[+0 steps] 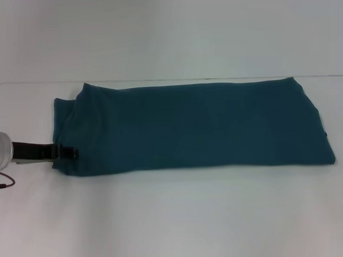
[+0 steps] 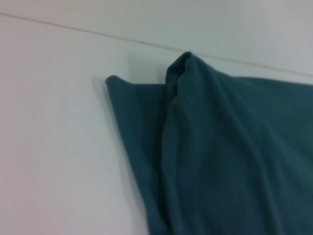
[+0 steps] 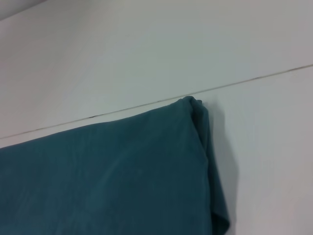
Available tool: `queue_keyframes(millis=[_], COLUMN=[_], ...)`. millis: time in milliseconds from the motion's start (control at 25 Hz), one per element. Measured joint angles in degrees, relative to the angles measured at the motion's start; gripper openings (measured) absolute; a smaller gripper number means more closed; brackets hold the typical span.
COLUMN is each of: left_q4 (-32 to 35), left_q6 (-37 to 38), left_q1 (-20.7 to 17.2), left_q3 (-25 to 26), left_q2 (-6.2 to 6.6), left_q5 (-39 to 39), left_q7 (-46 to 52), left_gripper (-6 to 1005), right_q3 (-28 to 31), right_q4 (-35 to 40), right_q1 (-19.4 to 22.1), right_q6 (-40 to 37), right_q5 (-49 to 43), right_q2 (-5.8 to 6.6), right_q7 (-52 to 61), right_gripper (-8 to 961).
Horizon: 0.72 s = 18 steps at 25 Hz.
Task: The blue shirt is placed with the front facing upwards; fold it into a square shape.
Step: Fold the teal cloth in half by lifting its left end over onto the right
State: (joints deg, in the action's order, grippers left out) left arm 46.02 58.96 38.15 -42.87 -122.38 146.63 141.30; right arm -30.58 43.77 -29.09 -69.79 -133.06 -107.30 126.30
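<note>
**While folded into a long band, blue shirt flat on table**

Though no containers anywhere, just one item: blue shirt (image 1: 194, 126) laid as a long horizontal strip across the white table (image 1: 168, 218), plain teal side up, no lettering visible. Running from 9 o'clock to 3 o'clock in head view, far edge near the table's back seam. Layered, slightly bunched at the 9 o'clock end, a raised fold ridge there in left wrist view (image 2: 215, 156). Rounded stacked corner at the 3 o'clock end in right wrist view (image 3: 122, 171).

Left gripper (image 1: 71, 152) at 9 o'clock, low, black fingertips touching the shirt's near-left corner; spread or pinching, cannot tell. Right gripper barely visible at 3 o'clock edge, fingers unseen.

Smooth white tabletop, pale wall behind.
</note>
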Motion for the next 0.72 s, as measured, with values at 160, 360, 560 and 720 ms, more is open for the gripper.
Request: queue_keyframes(millis=[160, 360, 560, 720], left_q4=[0.0, 0.3, 0.4, 0.4], left_q6=[-0.2, -0.3, -0.3, -0.3], left_q1=[0.1, 0.1, 0.2, 0.1], left_q3=[-0.4, -0.6, -0.6, -0.7], left_q2=[-0.23, -0.31, -0.28, -0.26], left_q5=[1.9, 2.0, 2.0, 2.0], left_q7=[0.6, 0.9, 1.0, 1.0], left_gripper=[594, 372, 206, 138], right_q3=[0.0, 0.0, 0.0, 0.0], right_q4=[0.0, 0.0, 0.0, 0.0], right_q1=[0.0, -0.1, 0.0, 0.1], right_q6=[0.0, 0.0, 0.0, -0.1], right_q5=[0.0, 0.0, 0.0, 0.0], right_q2=[0.00, -0.04, -0.11, -0.11], right_q7=[0.0, 0.0, 0.0, 0.0], right_gripper=[760, 760, 761, 761])
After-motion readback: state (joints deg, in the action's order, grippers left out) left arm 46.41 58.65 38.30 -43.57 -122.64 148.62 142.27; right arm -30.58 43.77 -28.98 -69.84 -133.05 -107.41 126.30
